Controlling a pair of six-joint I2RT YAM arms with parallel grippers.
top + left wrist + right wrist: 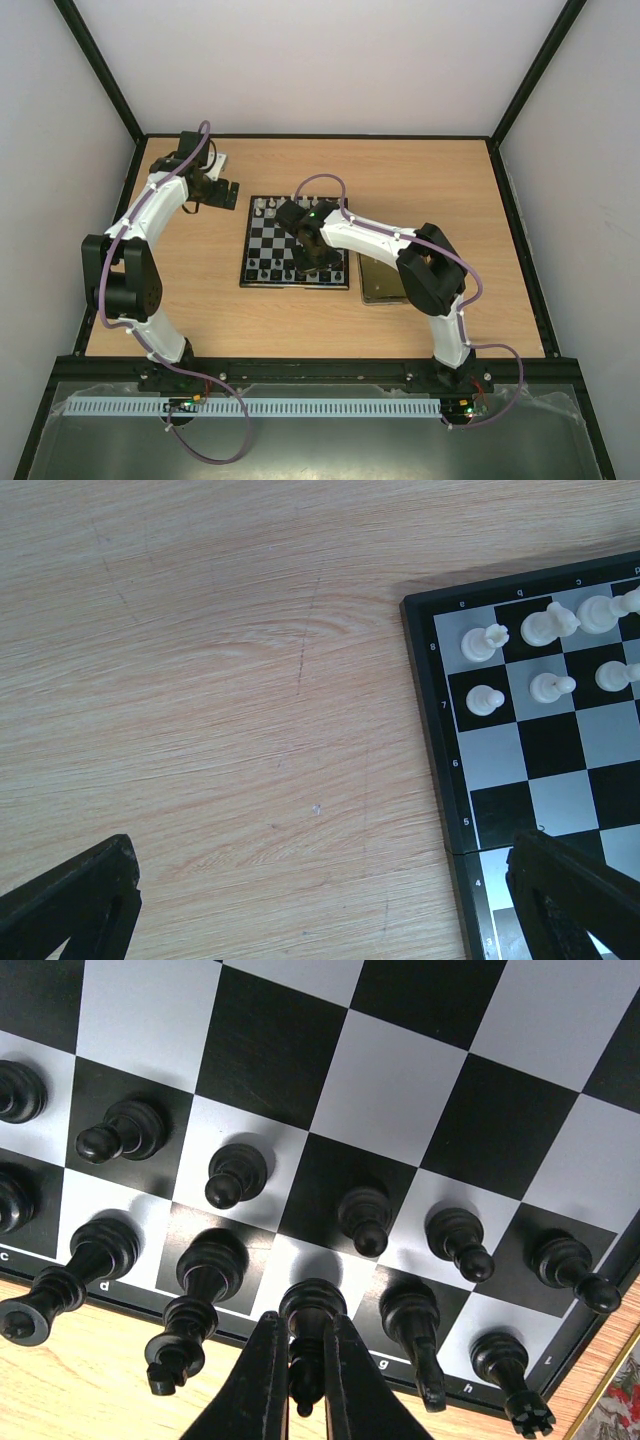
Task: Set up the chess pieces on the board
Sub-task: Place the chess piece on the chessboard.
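1. Top external view: a small square chessboard (262, 240) of black and silvery-grey checks is seen mid-frame on a light wooden table (420, 180). Tiny white chessmen (266, 208) are lined up along its upper edge, and tiny black chessmen (270, 268) along its lower edge. The right gripper (308, 262) is lowered over that edge. A yellow-lined rectangular metal tin (378, 285) lies just right of the chessboard. The left gripper (222, 190) is held off its upper left corner.
2. Left wrist view: the left gripper (320, 910) is spread wide and nothing is held. White chessmen (540, 630) are seen upper right.
3. Right wrist view: the right gripper (305, 1350) is pinched onto one black chessman (313, 1305) at bottom centre, in the row nearest the rim.
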